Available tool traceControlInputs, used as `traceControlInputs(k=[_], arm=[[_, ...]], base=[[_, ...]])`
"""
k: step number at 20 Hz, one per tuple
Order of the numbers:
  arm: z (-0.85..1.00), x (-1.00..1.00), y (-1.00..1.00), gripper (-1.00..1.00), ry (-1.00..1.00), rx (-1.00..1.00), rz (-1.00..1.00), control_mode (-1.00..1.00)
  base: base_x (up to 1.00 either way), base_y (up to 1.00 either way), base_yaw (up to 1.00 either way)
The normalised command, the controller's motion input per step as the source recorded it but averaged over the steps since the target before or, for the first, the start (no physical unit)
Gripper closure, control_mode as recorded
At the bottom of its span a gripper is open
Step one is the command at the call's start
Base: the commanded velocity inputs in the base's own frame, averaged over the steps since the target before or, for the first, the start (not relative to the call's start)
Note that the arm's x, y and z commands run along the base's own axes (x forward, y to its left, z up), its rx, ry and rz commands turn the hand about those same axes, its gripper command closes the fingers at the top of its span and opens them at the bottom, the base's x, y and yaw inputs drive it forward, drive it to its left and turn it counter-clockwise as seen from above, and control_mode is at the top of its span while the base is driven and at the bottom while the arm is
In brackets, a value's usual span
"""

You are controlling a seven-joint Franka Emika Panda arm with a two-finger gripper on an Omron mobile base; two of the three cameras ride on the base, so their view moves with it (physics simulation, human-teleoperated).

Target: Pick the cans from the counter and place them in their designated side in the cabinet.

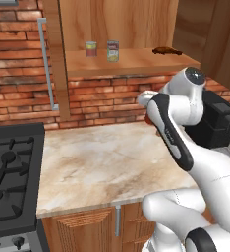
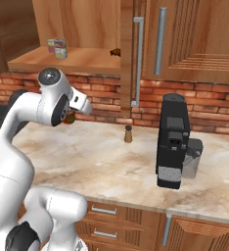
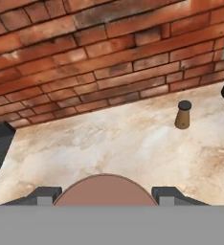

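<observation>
Here the white arm point(image 1: 186, 147) rises from the near edge of the counter point(image 1: 102, 167), bends at its elbow and reaches toward the brick wall point(image 3: 99, 62), so that the hand hangs above the counter's back edge, below the open cabinet point(image 1: 131, 61). The gripper point(image 3: 104, 194) is clenched on the dark red can point(image 3: 104, 191): in the hand view the can's rounded top fills the space between the two finger tips point(image 3: 44, 195), and a sliver of red shows beside the forearm in the left base view. The other can point(image 1: 113, 51), silvery with a red-and-yellow label, stands upright on the cabinet shelf just beside a greenish-topped can point(image 1: 91, 48). A small brown shaker point(image 2: 128, 134) stands near the counter's back edge, between the hand and the black coffee machine point(image 2: 172, 142).
</observation>
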Motion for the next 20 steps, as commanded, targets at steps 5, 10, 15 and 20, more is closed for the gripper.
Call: traceControlInputs(k=[5,10,15,20], arm=[[0.20,-0.22,0.20,1.00,-0.26,-0.04,0.07,-1.00],[0.27,-0.24,0.11,1.00,-0.16,-0.03,0.06,-1.00],[0.36,-0.02,0.03,1.00,-0.01,-0.01,0.08,-1.00],[0.43,-0.03,0.09,1.00,0.02,-0.05,0.07,-1.00]], base=[[0.00,0.00,0.00],[0.00,0.00,0.00],[0.00,0.00,0.00],[0.00,0.00,0.00]])
